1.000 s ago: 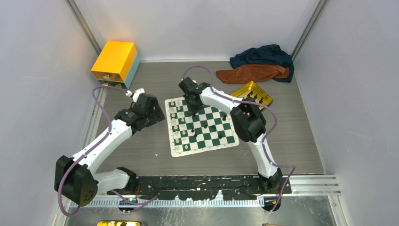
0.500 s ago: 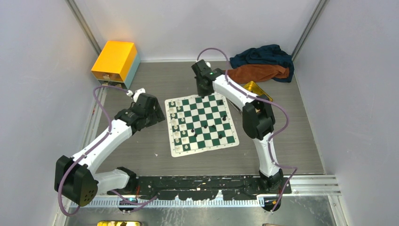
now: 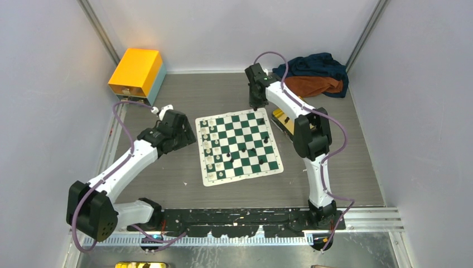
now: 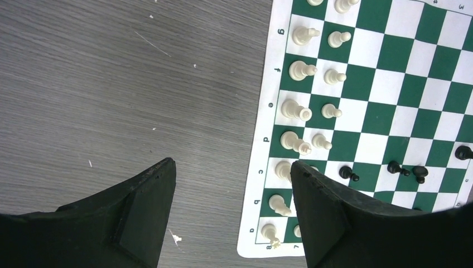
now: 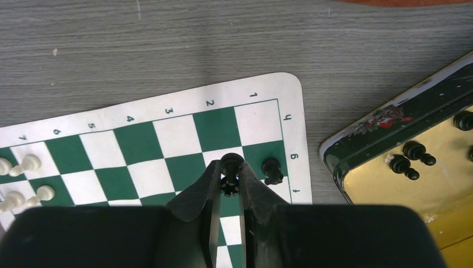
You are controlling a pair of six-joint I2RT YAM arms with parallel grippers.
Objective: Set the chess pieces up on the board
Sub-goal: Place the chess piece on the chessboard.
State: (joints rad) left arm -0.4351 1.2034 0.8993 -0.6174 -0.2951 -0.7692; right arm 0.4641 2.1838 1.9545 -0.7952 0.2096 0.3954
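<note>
The board lies flat mid-table, its green and white checks also showing in the left wrist view and in the right wrist view. Cream-white chess pieces stand in two files along its left side. A few black ones stand further in. My right gripper is shut on a black chess piece, above the board's far right corner. Another black piece stands on the edge square beside it. My left gripper hangs open and holds nothing, over bare table by the board's left edge.
A shallow gold tin with several black pieces sits right of the board, partly hidden by the right arm. A yellow box stands far left. Blue and orange cloths lie far right.
The right arm has swung from over the board's far middle to its far right corner, carrying the black piece. The left arm has stayed put.
</note>
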